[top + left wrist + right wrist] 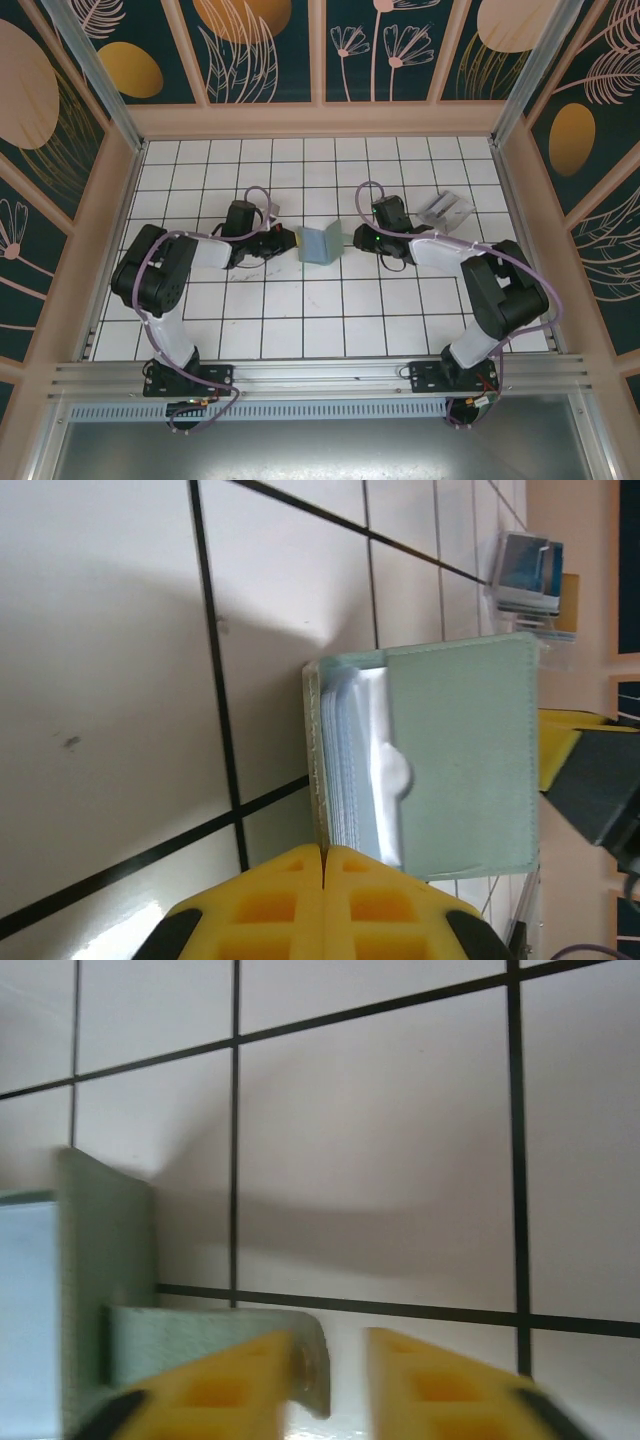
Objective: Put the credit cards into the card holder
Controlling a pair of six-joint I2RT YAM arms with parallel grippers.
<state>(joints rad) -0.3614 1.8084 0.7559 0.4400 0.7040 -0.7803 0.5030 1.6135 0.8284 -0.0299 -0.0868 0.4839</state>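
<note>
Standing open on edge at middle of table (300, 320): holder (320, 243). Left gripper (325, 858), at holder's 9 o'clock, is squeezed fully closed, on cover edge as it seems. Right gripper (330, 1375), at 3 o'clock, has jaws parted a little; closing strap sits loose in gap. Cards (447, 208) are propped at 2 o'clock, well apart. Cards judged thin, stiff, light, slippery; best nipped at short edge. Holder judged soft, floppy.
</note>
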